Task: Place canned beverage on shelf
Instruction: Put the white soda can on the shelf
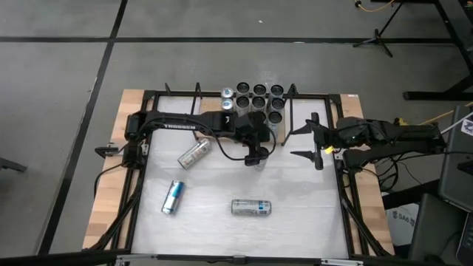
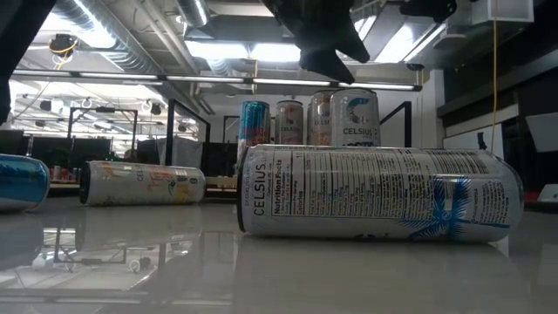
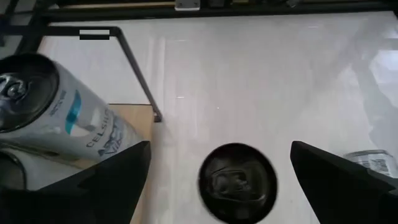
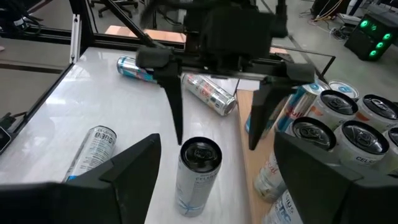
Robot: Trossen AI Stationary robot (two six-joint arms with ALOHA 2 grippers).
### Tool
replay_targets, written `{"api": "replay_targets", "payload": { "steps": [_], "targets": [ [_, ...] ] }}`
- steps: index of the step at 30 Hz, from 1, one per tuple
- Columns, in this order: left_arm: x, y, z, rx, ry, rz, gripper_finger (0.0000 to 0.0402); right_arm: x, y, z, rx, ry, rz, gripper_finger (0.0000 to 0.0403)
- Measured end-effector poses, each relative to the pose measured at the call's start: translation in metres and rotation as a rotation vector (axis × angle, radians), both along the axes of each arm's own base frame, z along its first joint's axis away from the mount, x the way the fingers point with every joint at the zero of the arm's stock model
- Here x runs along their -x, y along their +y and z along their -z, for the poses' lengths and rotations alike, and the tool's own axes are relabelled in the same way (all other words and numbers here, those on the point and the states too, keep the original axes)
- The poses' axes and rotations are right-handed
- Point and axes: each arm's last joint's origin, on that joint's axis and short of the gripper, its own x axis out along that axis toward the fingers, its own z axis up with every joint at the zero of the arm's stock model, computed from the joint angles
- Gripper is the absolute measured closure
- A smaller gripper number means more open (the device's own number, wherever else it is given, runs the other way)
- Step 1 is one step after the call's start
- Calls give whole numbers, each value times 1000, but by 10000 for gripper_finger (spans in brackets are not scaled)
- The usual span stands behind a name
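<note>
Three cans loose: lying on their sides on the white table (image 1: 295,222) — a silver one (image 1: 250,207) nearest the front, a blue-and-silver one (image 1: 172,196), and another (image 1: 194,154) further back by the left arm.
Standing can: one upright can (image 4: 198,177) is waiting on the table just beside the shelf (image 3: 134,118), not yet on the wooden board.
Left gripper: the left gripper (image 4: 214,102) is hovering straight above that can, fingers spread wide on either side of it and gripping nothing; I judge it is lining up to come down and grasp.
Shelf stock: a cluster of cans (image 1: 255,100) is already standing upright on the shelf at the table's far edge, so the next one probably belongs at its near side.
Right gripper: the right gripper (image 1: 314,142) is waiting off to the right, jaws parted and empty, facing the work.
Readable print: "CELSIUS" and a "Nutrition Facts" panel are showing on the front can; "TROSSEN" is running along the left arm.
</note>
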Motion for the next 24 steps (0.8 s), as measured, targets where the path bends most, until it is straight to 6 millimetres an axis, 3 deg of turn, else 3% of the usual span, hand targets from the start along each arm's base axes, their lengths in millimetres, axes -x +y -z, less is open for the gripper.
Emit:
{"api": "replay_targets", "payload": {
  "steps": [24],
  "targets": [
    [-14,-16,48,44,157,-24,24,1,0,1,1,14,-1,100]
  ]
}}
